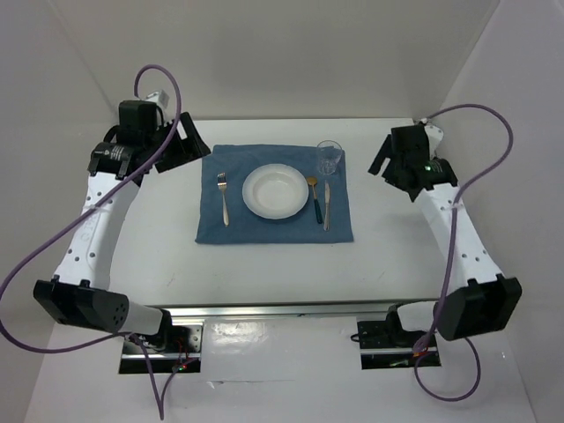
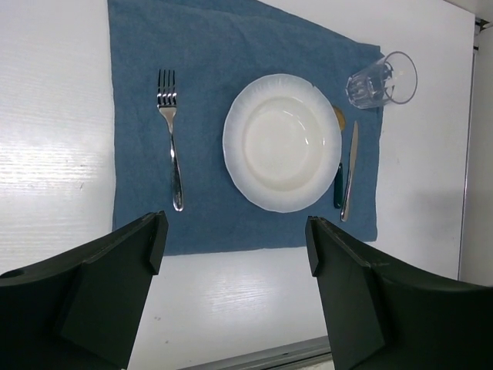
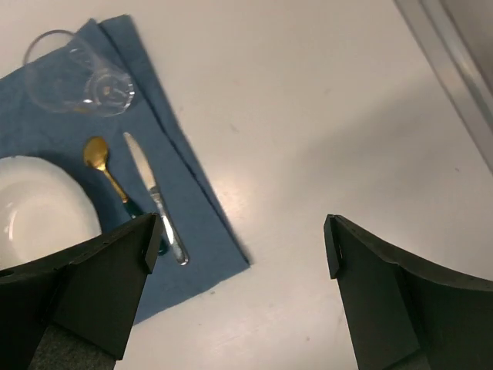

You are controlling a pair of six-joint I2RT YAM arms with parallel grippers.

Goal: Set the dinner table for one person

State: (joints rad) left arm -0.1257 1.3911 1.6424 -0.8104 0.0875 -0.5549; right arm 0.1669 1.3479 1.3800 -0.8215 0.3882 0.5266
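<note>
Two white walls [image 1: 44, 106] flank the dinner table [image 1: 264, 273]; left pincer [image 2: 235, 239] and right pincer [image 3: 240, 235] gape empty.

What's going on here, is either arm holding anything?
Neither arm is handling anything. The left gripper and right gripper are open and empty, hanging off to either side of the setting. On the dinner table, a blue placemat carries a white plate, a fork on its left, a gold spoon and a knife on its right, and a glass at the far right corner. The setting looks complete.
</note>
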